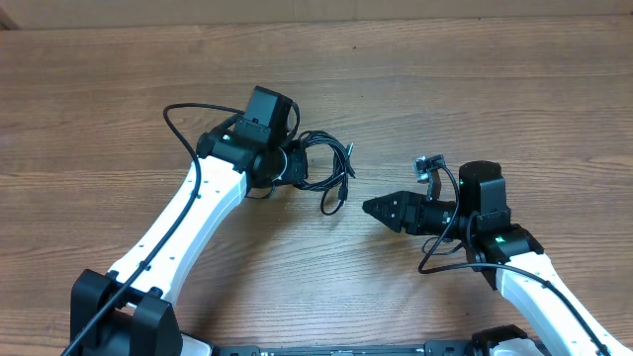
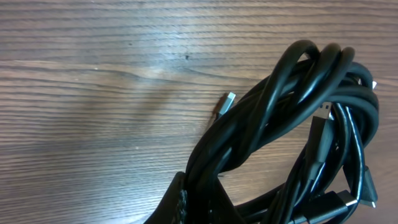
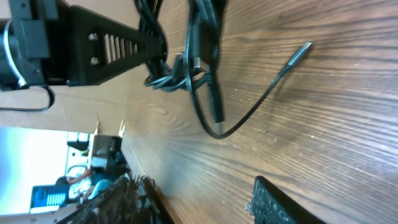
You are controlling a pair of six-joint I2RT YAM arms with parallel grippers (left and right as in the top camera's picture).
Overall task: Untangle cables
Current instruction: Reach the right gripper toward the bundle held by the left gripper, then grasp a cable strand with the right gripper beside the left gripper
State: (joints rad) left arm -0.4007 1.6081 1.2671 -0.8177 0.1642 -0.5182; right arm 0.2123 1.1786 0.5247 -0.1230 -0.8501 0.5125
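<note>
The cables [image 1: 326, 166] are a small tangled black bundle held above the wooden table, with loops and plug ends trailing right. My left gripper [image 1: 293, 163] is shut on the bundle's left side. In the left wrist view the thick coils [image 2: 298, 124] fill the right half, pinched at my left gripper [image 2: 205, 205], and one silver plug [image 2: 228, 101] pokes out. My right gripper [image 1: 370, 208] hovers a short way right of the bundle, pointing at it and not touching. In the right wrist view the bundle [image 3: 200, 68] hangs from the left gripper, one loose end [image 3: 303, 51] sticks out above the table, and my right gripper [image 3: 199, 208] is open and empty.
Both white arms reach in from the table's near edge [image 1: 326, 341]. The table's far edge [image 1: 316, 22] runs along the top. A small grey fitting [image 1: 427, 166] sits by the right wrist.
</note>
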